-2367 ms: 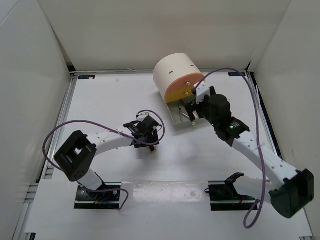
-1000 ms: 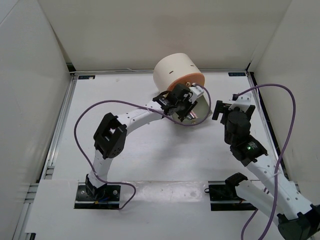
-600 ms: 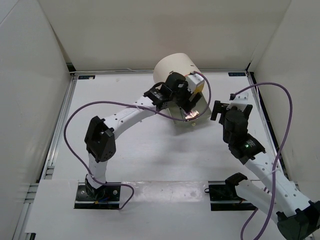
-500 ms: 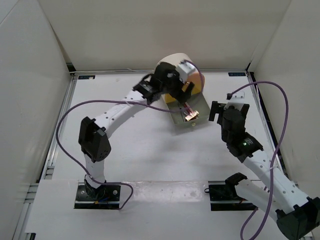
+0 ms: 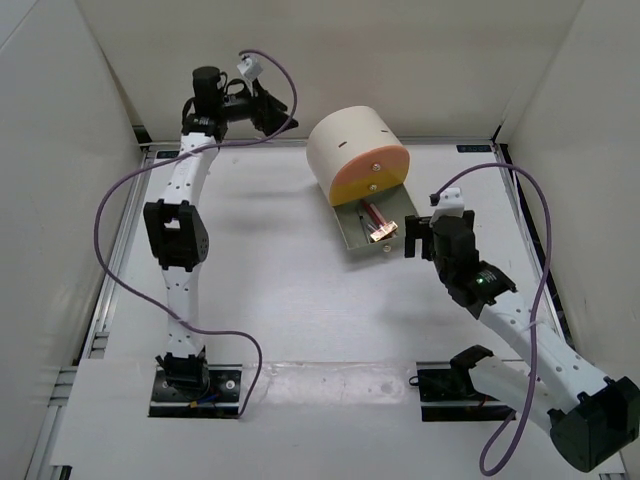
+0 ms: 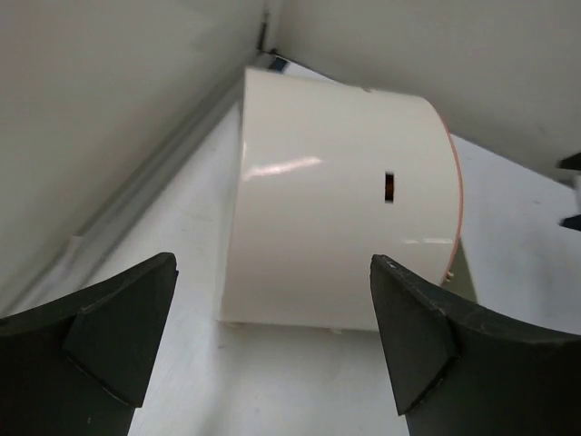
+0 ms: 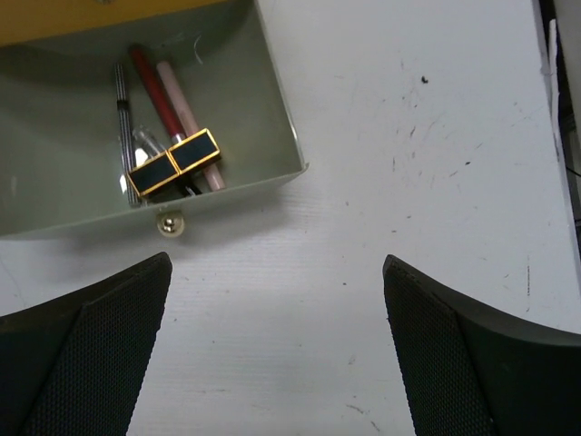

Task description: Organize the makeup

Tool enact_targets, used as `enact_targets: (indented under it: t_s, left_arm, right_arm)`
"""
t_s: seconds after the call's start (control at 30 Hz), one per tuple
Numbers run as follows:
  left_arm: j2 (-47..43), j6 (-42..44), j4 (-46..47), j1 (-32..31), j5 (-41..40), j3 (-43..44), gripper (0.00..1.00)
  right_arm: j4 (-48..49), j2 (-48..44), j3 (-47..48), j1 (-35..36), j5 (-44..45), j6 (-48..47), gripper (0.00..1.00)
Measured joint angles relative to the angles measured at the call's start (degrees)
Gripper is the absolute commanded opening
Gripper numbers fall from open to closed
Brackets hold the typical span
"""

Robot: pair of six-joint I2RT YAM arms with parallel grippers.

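Makeup sits in the open drawer (image 7: 64, 154), pulled out of the cream box (image 5: 350, 145). That's centre of the top view and upper left of the right wrist view. Inside, a gold-trimmed lipstick (image 7: 172, 163) lies crosswise over a red gloss tube (image 7: 150, 86) and a pink gloss tube (image 7: 188, 127), w/ a thin pencil (image 7: 121, 109) alongside at left. All lie flat, bunched toward the drawer's front wall; reads as loose storage, not neat rows. No loose makeup shows on the tabletop (image 5: 270, 290) in any view, so prob. the sorting is near done and the drawer just needs shutting.

Right fingers (image 7: 109, 345) are spread wide w/ nothing btwn them. They hover over bare tabletop just beside the drawer's front corner and its knob (image 7: 166, 224), which I'd say is well placed to push the drawer in. Left fingers (image 6: 109, 336) are also wide and empty, stretched to the upper left of the top view and aimed at the box's plain curved side. Likely on the move to brace the box.

Hard to make out:
- The drawer's rear is cut off at the top edge of the right wrist view and tucked under the orange front (image 5: 370, 178).
- Contents of any other drawers aren't visible.
- A small silvery bit (image 7: 145, 141) under the lipstick is too small to ID.
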Motion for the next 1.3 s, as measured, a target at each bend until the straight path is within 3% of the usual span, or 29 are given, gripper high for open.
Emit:
enact_targets:
  t_s: [0.1, 0.17, 0.23, 0.3, 0.47, 0.97, 1.07, 1.13, 1.3]
  left_arm:
    - [7.4, -16.8, 20.5, 1.6, 10.6, -3.6, 0.98]
    - [15.6, -28.1, 32.8, 2.2, 15.1, 1.3, 0.98]
    - [23.4, -35.6, 40.9, 2.4, 17.2, 7.8, 0.98]
    - [26.3, -39.8, 45.9, 2.3, 18.9, 6.7, 0.98]
    - [25.7, -38.5, 48.1, 1.7, 19.9, 0.4, 0.98]
    - [26.1, -34.6, 53.5, -2.1, 14.5, 4.4, 0.98]
    - [26.3, -34.6, 54.4, -3.1, 14.2, 4.6, 0.98]
    - [26.5, -34.7, 55.1, -3.3, 14.1, 4.6, 0.98]
    - [27.5, -35.3, 57.0, -3.6, 14.0, 4.5, 0.98]
  right_arm:
    - [-1.1, 1.1, -0.8, 0.0, -1.4, 0.3, 0.99]
    - [-1.2, 1.6, -1.8, 0.0, -1.9, 0.6, 0.99]
    - [-1.2, 2.1, -3.1, 0.0, -2.1, 1.3, 0.99]
    - [-1.2, 2.9, -4.4, 0.0, -2.4, 2.0, 0.99]
    - [1.0, 7.1, -6.8, 0.0, -4.2, 3.5, 0.99]
    - [24.4, 29.5, -9.0, -0.5, -11.5, 3.5, 0.99]
    - [28.3, 32.3, -8.9, -0.6, -12.1, 2.9, 0.86]
    - [31.5, 33.6, -8.8, -0.8, -11.8, 2.9, 0.68]
    - [39.1, 36.3, -8.7, -1.2, -10.2, 2.6, 0.49]
